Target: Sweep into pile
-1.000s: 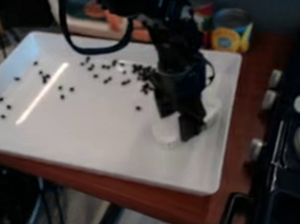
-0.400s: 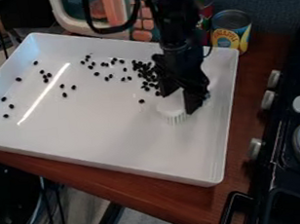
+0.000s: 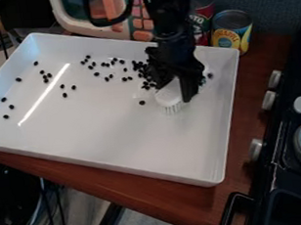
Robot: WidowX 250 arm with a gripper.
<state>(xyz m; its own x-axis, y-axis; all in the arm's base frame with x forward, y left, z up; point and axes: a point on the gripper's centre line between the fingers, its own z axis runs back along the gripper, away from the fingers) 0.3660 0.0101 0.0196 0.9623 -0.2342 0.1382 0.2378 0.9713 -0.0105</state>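
Observation:
The black gripper hangs over the right half of the white tray, shut on a white brush whose bristles point down at the tray floor. Black beans lie clustered just left of the gripper, in the tray's upper right part, some partly hidden behind it. One bean sits apart, left of the brush. More beans are scattered over the left half, and a few show right of the gripper.
Two cans stand behind the tray's back right corner, beside a toy box. A black stove with knobs is at the right. The brown table edge runs along the front.
The gripper and brush have moved toward the back of the tray. A few beans now show right of the gripper; the scattered ones on the left have stayed put.

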